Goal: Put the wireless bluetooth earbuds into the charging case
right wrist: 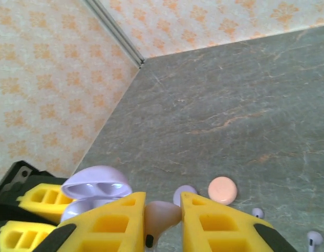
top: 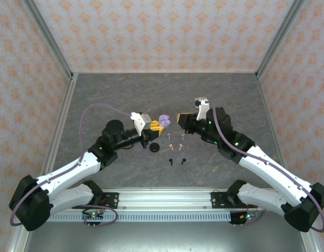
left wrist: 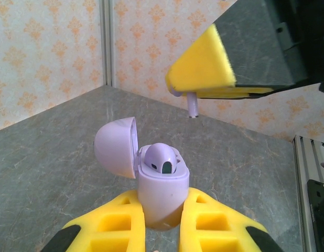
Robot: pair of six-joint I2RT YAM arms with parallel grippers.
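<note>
Both clamped: left gripper [top: 153, 125] on open lilac plastic charging case [top: 163, 120]; right gripper [top: 179, 118] on lilac stemmed earbud [left wrist: 192, 105].
Top view: right gripper at case's 3 o'clock; loose stemmed earbuds [top: 171, 145] on grey table [top: 99, 105] at its 6 o'clock. Left wrist: seated lilac bud [left wrist: 161, 157] in case, lid swung to 9 o'clock; held earbud hangs at 1 o'clock, apart. Right wrist: case at 9 o'clock of pinched earbud.
</note>
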